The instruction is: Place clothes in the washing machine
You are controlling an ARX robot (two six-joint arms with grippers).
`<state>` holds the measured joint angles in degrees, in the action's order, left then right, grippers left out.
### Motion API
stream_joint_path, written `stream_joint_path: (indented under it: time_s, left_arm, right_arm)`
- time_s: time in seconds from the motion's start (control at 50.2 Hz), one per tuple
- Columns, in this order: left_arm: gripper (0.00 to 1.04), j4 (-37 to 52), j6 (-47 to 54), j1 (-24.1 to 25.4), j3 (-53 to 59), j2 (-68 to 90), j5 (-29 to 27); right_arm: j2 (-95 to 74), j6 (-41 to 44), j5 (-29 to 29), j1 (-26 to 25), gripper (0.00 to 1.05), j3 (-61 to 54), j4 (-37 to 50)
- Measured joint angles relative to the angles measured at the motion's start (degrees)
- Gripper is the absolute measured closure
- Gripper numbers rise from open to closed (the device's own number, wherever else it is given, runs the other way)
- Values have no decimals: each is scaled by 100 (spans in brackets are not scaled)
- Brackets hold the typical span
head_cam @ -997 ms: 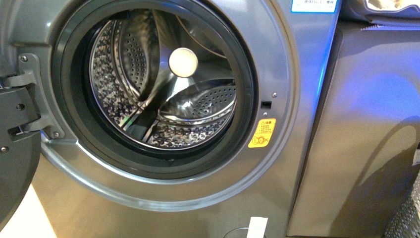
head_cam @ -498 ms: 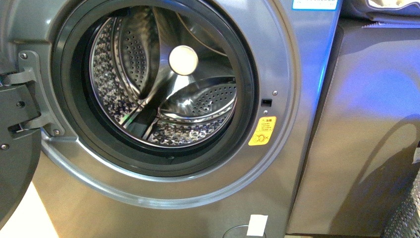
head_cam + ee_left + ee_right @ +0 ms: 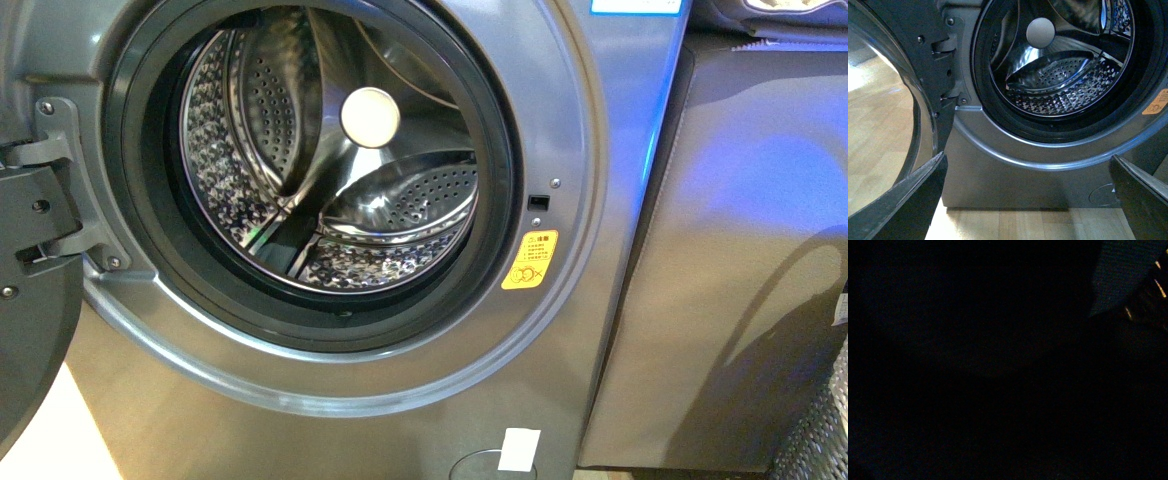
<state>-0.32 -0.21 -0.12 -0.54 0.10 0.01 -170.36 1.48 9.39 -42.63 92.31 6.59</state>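
One washing machine (image 3: 330,410), one cabinet (image 3: 740,250), one sticker (image 3: 529,259)

We find the right wrist view dark; edges crop the washing machine (image 3: 300,430) and door (image 3: 30,330); orange sticker (image 3: 530,260) print is illegible

Front view: orange sticker (image 3: 529,260) on my washing machine (image 3: 300,430), small print and pictogram unreadable | blue-white label (image 3: 635,6) cut off, illegible | right wrist view: dark
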Motion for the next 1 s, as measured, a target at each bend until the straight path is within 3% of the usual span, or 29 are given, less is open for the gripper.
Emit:
stream_joint_path:
  time_s: [0.1,0.219,0.997]
  left_arm:
    - [7,0,-2,0,0,0,0]
    - [7,0,-2,0,0,0,-2]
    - [7,0,0,0,0,0,0]
  right_arm:
    - [136,-22,72,9,88,-157,98]
    - [431,-48,192,42,95,-509,275]
    - [4507,-142,1449,267,97,-3504,1281]
